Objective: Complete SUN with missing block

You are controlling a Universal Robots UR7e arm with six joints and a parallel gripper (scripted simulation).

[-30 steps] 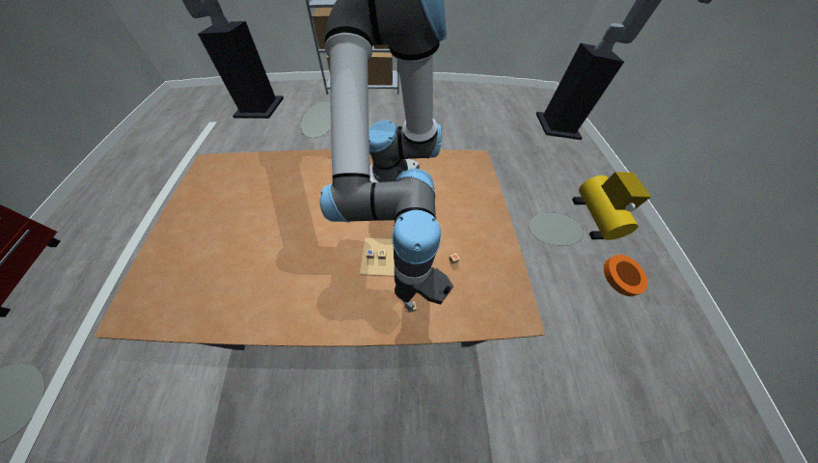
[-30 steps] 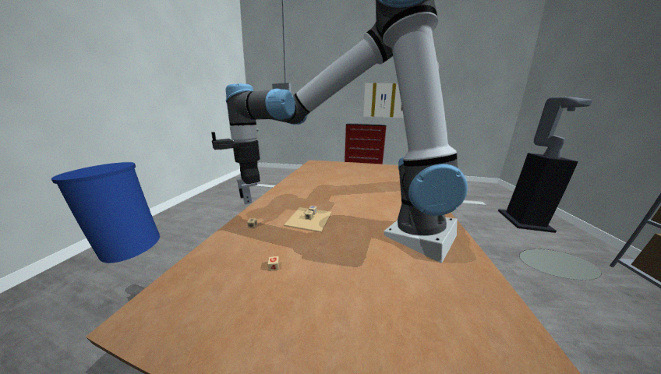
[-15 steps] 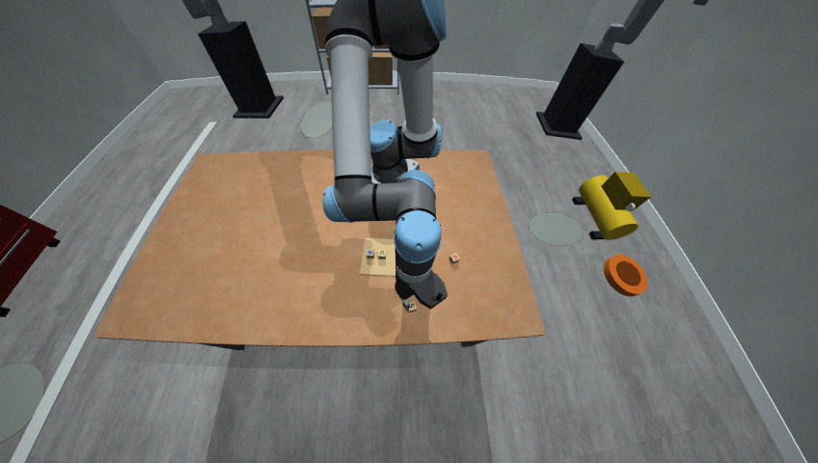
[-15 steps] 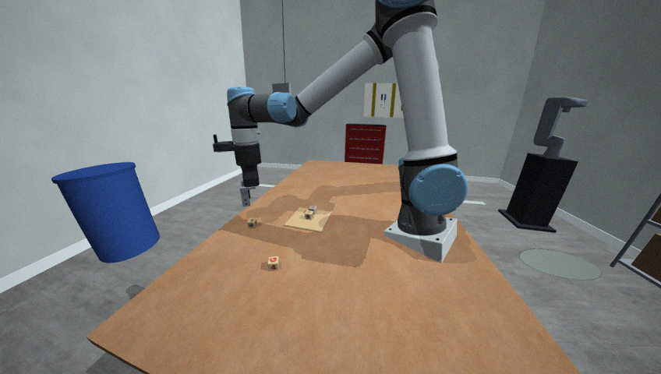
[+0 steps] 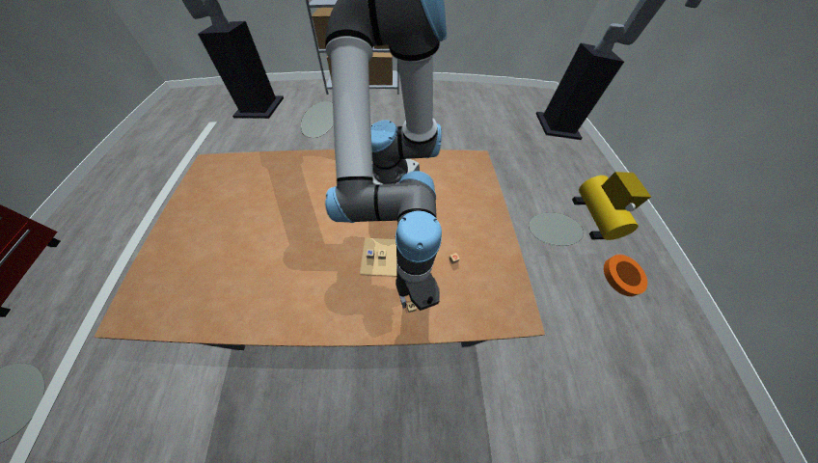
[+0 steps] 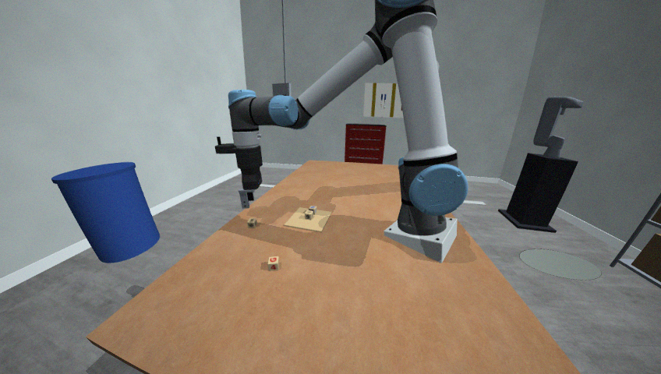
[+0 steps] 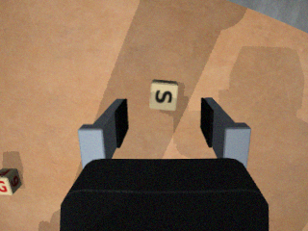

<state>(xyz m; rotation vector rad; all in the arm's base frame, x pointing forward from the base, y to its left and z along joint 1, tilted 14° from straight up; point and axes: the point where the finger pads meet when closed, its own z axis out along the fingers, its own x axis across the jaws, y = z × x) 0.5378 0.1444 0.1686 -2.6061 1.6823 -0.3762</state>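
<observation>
The loose block with a black S on top (image 5: 411,307) (image 6: 252,223) (image 7: 164,95) lies flat on the table, off the mat. The letter looks turned sideways in the wrist view. My gripper (image 5: 405,302) (image 6: 245,199) (image 7: 164,113) is open and empty above the table by this block, which shows in the gap between the fingers in the wrist view. The pale mat (image 5: 375,270) (image 6: 301,224) bears a block with a blue letter (image 5: 369,253) (image 6: 312,209) and a block with a dark U (image 5: 381,254) (image 6: 309,214), side by side. The arm hides part of the mat in the top view.
A block with red characters (image 5: 454,258) (image 6: 273,262) (image 7: 9,182) lies on the wooden table (image 5: 218,229) (image 6: 352,315), off the mat. The table's edge lies beyond the S block. A blue bin (image 6: 111,217) stands beyond the table's side.
</observation>
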